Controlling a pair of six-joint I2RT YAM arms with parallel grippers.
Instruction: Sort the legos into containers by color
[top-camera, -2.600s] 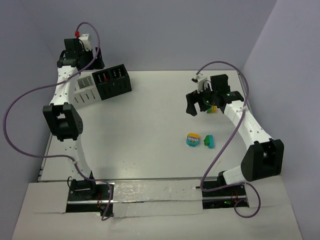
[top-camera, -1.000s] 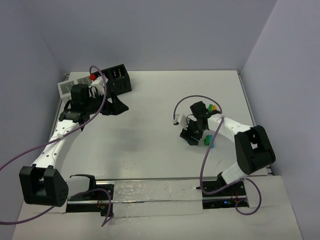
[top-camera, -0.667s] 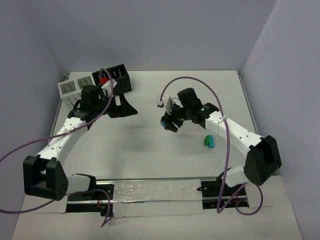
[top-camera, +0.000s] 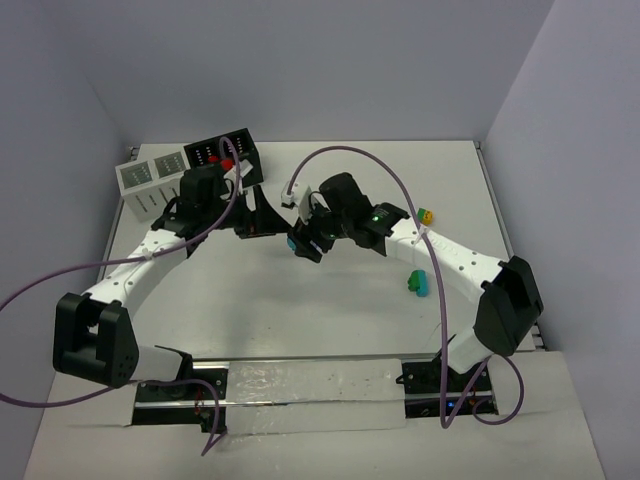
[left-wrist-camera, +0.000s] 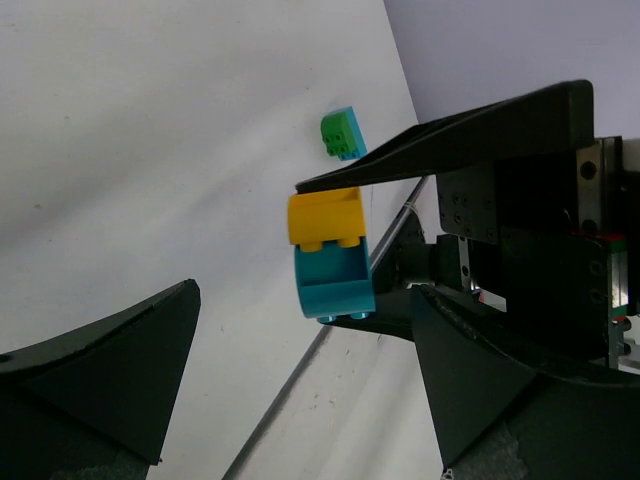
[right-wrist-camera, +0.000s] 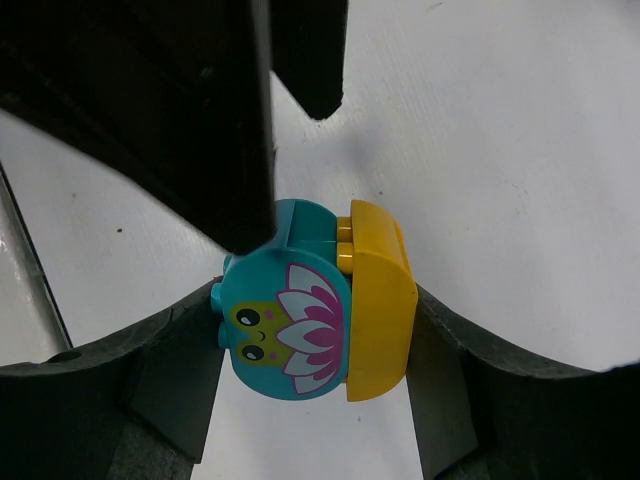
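Right pincer (top-camera: 303, 243) is clamping the cyan-and-yellow lego (right-wrist-camera: 300, 315) over the counter (top-camera: 330, 320). Left pincer (top-camera: 255, 218) is gaping wide, empty, just beside it, standing between it and the black container (top-camera: 225, 152) and white container (top-camera: 150, 175).

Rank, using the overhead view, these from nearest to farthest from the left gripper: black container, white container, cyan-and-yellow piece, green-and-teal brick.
1. The cyan-and-yellow piece, just right of the left gripper, in the right gripper.
2. The black container, just behind.
3. The white container, back left.
4. The green-and-teal brick, far right.
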